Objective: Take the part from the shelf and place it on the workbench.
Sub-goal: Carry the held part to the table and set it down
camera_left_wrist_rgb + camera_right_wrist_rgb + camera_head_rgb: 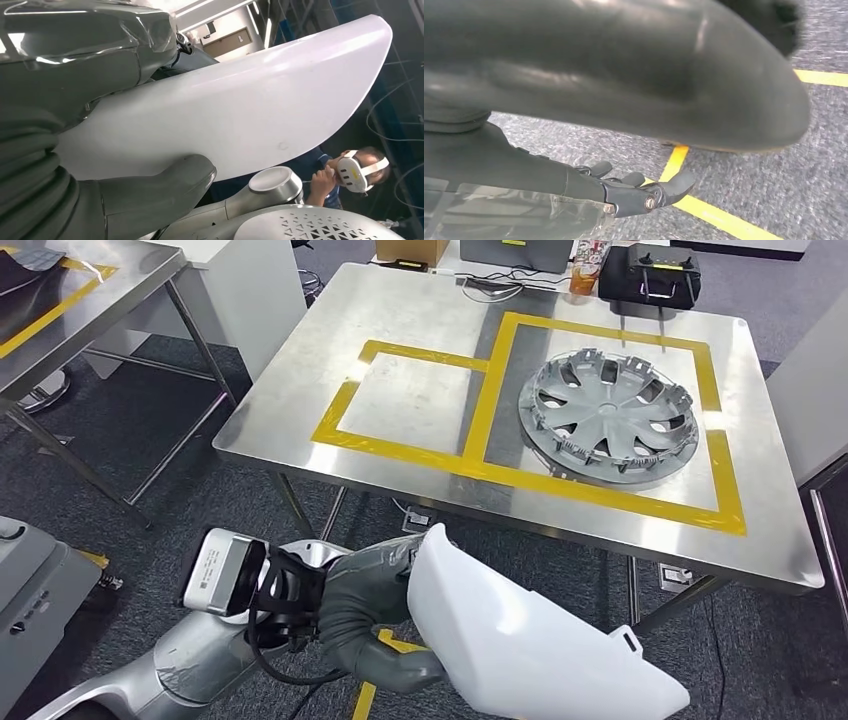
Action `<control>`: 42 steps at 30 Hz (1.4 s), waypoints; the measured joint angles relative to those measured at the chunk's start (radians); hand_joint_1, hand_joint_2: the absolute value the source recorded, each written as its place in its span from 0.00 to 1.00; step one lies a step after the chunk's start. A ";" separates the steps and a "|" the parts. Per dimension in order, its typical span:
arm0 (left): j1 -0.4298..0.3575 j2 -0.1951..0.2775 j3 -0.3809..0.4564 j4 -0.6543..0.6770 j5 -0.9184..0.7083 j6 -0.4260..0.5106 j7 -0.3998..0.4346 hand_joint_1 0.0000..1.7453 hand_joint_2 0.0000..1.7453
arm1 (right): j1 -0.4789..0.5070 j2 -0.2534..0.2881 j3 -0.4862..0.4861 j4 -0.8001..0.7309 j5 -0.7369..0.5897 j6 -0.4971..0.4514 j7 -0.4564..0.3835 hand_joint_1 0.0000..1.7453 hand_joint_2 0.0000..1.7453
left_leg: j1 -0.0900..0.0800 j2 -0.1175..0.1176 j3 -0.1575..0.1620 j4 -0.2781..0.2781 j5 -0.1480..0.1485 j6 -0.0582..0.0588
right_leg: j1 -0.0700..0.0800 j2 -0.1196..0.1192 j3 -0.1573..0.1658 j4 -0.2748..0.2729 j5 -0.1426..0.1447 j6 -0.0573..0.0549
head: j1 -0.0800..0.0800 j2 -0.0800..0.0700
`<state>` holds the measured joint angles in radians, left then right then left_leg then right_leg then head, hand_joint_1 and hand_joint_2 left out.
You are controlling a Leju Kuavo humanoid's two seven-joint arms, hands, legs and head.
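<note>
The left hand (375,615) gripped the white moulded part (530,640) by its edge at nine o'clock, short of the counter (300,410), apparently for carrying. The right hand (644,192) hung with fingers loosely apart, empty.

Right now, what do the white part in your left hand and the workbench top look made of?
The smooth white curved panel looks like moulded plastic, glossy with soft highlights. The silver workbench top looks like brushed stainless steel: it is grey and dully reflective, with yellow tape outlines on it.
</note>
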<state>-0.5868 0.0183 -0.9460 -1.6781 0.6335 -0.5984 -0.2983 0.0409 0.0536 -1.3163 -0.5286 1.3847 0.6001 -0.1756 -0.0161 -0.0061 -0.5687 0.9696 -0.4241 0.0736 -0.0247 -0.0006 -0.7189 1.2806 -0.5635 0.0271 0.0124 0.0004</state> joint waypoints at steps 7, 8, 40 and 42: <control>0.003 0.000 -0.001 -0.001 -0.003 0.000 0.002 1.00 1.00 | -0.002 0.002 -0.005 -0.007 0.004 0.007 -0.004 0.00 0.00 | -0.001 -0.009 0.012 0.051 -0.066 -0.037 | -0.012 0.000 0.088 -0.247 0.139 0.021 | 0.002 0.000; 0.003 -0.001 0.000 -0.002 -0.003 0.000 0.002 1.00 1.00 | -0.003 0.002 -0.005 -0.008 0.005 0.008 -0.004 0.00 0.00 | 0.001 -0.009 0.013 0.052 -0.071 -0.039 | -0.014 0.001 0.090 -0.246 0.134 0.010 | 0.000 0.000; 0.014 0.002 0.013 -0.027 -0.040 0.005 0.000 1.00 1.00 | -0.014 -0.032 -0.036 0.032 0.016 0.002 -0.102 0.00 0.00 | -0.003 0.019 0.026 0.053 -0.085 -0.042 | -0.004 -0.006 0.096 -0.258 0.133 -0.004 | -0.008 0.000; 0.013 0.003 0.013 -0.030 -0.041 0.003 -0.001 1.00 1.00 | -0.016 -0.036 -0.038 0.037 0.017 -0.002 -0.104 0.00 0.00 | 0.003 0.017 -0.004 0.119 -0.115 -0.056 | -0.010 0.002 0.108 -0.259 0.125 -0.015 | -0.009 0.000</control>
<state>-0.5742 0.0212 -0.9325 -1.7083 0.5929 -0.5950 -0.2989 0.0251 0.0173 -1.3539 -0.4915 1.4015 0.5982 -0.2794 -0.0128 0.0113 -0.5729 1.0886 -0.5395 0.0180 -0.0343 0.0015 -0.6108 1.0217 -0.4386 0.0121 0.0031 0.0007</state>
